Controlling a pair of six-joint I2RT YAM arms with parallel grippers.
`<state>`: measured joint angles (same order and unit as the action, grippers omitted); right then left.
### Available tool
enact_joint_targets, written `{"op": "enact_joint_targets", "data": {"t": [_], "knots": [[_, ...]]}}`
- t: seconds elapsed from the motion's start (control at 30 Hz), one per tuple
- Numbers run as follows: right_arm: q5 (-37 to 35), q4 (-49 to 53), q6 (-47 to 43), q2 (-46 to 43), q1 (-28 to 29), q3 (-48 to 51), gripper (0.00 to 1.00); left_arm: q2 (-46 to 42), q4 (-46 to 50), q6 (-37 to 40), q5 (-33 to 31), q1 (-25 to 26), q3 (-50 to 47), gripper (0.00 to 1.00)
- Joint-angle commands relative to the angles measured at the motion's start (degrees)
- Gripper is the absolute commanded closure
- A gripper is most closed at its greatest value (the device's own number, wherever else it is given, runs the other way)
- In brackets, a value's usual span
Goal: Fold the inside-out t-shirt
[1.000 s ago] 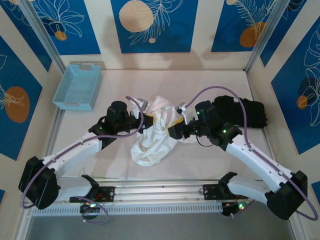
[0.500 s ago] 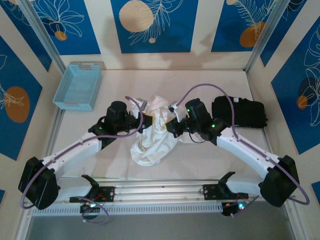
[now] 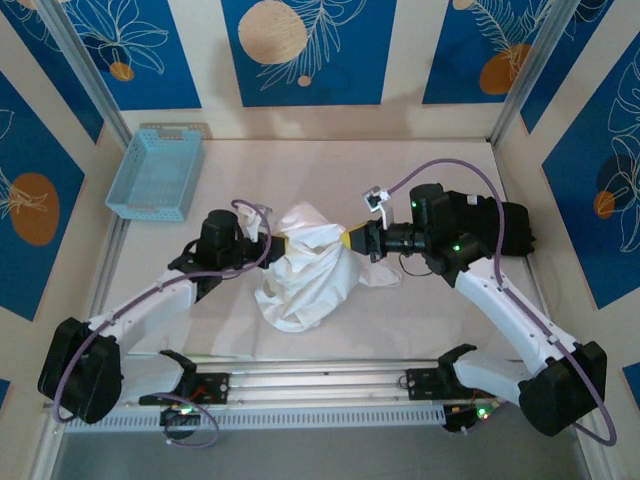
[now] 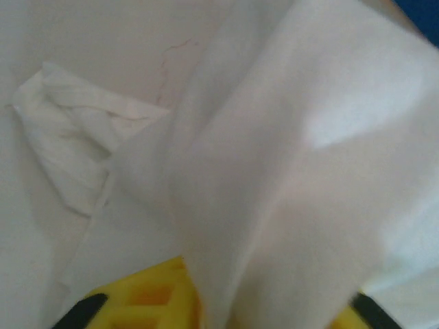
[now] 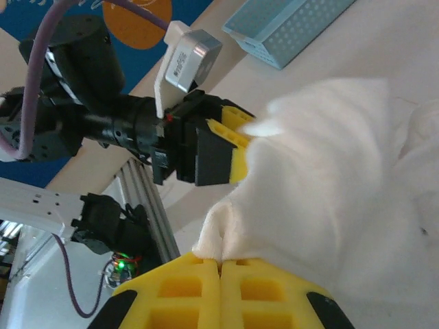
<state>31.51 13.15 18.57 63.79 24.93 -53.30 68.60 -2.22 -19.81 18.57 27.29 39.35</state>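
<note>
R gripper [image 5: 219, 266] is pinched tight on a fold of the t-shirt [image 3: 305, 272]. L gripper [image 4: 254, 308] is part-open, cloth draped between its fingers, no firm hold. Shirt stretches L–R between both, its bulk sagging toward the bases, so R has the sure grip.

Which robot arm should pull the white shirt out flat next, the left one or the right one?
Right, probably. The right hand is shut on a bunched bit of the t-shirt, ready to pull. The left hand sits against the cloth, but its grip is unclear.
</note>
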Motion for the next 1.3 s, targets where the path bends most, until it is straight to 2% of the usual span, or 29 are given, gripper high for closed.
{"op": "enact_joint_targets", "data": {"t": [0.0, 0.13, 0.2, 0.3, 0.57, 0.77, 0.83, 0.87, 0.97, 1.0, 1.07, 1.13, 1.27], "knots": [[3.39, -2.93, 3.47, 0.93, -0.32, -0.97, 1.00, -3.06, 5.57, 2.70, -7.33, 1.23, 0.64, 0.52], [2.77, -3.67, 4.63, 1.38, -0.58, -0.61, 1.00, -8.75, 10.45, 5.83, -16.48, 6.53, 1.16, 0.43], [2.76, -3.74, 4.60, 1.51, -0.67, -0.52, 1.00, -10.58, 10.67, 8.15, -17.70, 10.34, 1.38, 0.42], [3.16, -3.66, 3.99, 1.69, -0.77, -0.54, 1.00, -9.16, 7.71, 9.73, -13.87, 13.20, 2.00, 0.41], [3.48, -3.65, 3.23, 1.25, -1.59, 0.20, 1.00, 5.19, 1.62, 8.03, -12.29, 12.81, 9.31, 0.41], [3.82, -3.38, 2.23, 0.51, -2.06, 1.53, 1.00, 12.75, -3.98, 5.95, -7.41, 11.70, 13.37, 0.43], [3.86, -3.31, 1.88, 0.02, -2.41, 2.09, 1.00, 14.58, -5.77, 5.59, -5.76, 11.31, 14.11, 0.50], [4.00, -3.30, 1.59, -0.28, -2.64, 2.34, 1.00, 15.55, -6.71, 5.28, -4.82, 11.01, 14.41, 0.57], [3.03, -2.08, 0.64, -1.06, -3.75, 2.33, 1.00, 15.90, -9.45, 4.26, 0.53, 10.05, 14.61, 0.88], [2.38, -1.38, 0.42, -1.33, -4.21, 1.97, 1.00, 15.10, -10.18, 3.96, 2.89, 9.72, 14.34, 0.94], [-0.01, 1.20, 0.07, -2.03, -5.53, 0.84, 1.00, 11.62, -10.00, 3.86, 9.85, 8.82, 13.59, 0.99], [-2.12, 4.29, -0.06, -2.35, -7.02, -0.56, 1.00, 6.80, -9.34, 3.61, 15.43, 8.37, 12.39, 1.00], [-1.82, 5.56, 1.10, -2.28, -9.54, -2.22, 1.00, -3.25, -15.80, -1.54, 22.36, 8.24, 7.55, 1.00]]}}
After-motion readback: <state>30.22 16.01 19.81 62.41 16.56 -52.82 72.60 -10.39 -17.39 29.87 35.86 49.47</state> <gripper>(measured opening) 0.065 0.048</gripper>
